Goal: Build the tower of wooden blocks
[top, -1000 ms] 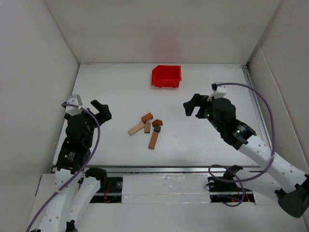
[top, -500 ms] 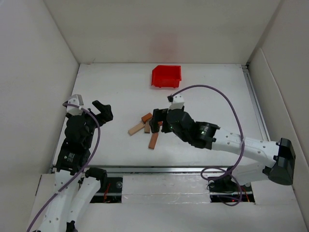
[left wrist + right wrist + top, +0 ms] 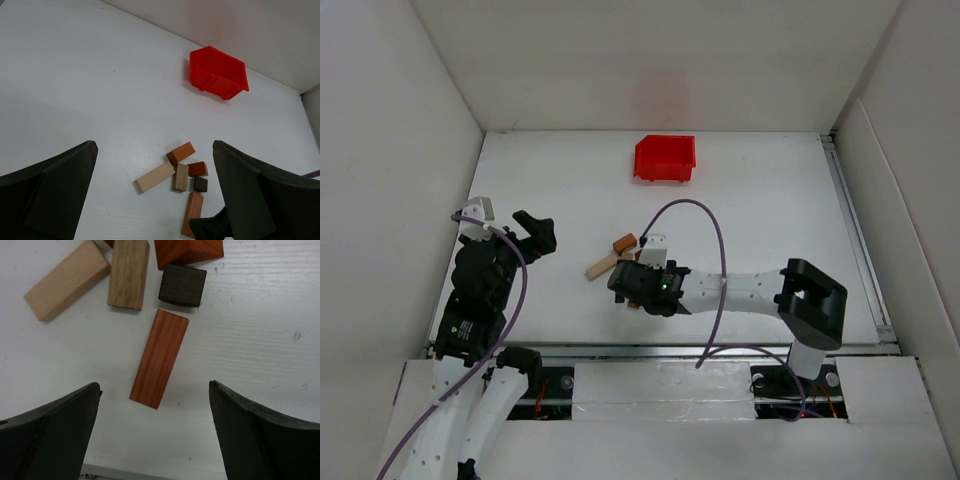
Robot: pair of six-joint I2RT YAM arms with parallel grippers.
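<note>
White tabletop (image 3: 550, 190), pale walls on 3 sides.

R arm (image 3: 750, 288) lies low across the near-centre of the tabletop, reaching toward the robot's left, purple cable (image 3: 705, 215) looping over it. L arm (image 3: 470, 300) sits upright at the near-left, well apart from the blocks.

R hand (image 3: 155, 385) is wide open and empty, right over the near end of the block group. In the wrist view a finger sits either side of the long red-brown block (image 3: 159, 358), w/ clear gaps both sides and no contact.

L hand (image 3: 154, 145) is also spread wide and holds nothing. It points toward the tabletop centre, blocks and bin visible between its fingers.

Red bin (image 3: 665, 158) at the far centre, well apart from the blocks, nothing visible inside.

No tower: six blocks lie loose and flat near the centre, none stacked.
- long light-tan block (image 3: 156, 177), leftmost, angled
- long red-brown block, nearest the arm bases, slightly tilted
- tan block (image 3: 180, 176), just beside the light-tan one, approx touching at one end
- orange-brown block (image 3: 181, 153), farthest of the group, at the tan block's far end
- reddish-brown block (image 3: 198, 169), right of the tan one, can't tell its exact shape
- small dark block (image 3: 201, 184), smallest, just beyond the far end of the long red-brown one, narrow gap between.
</note>
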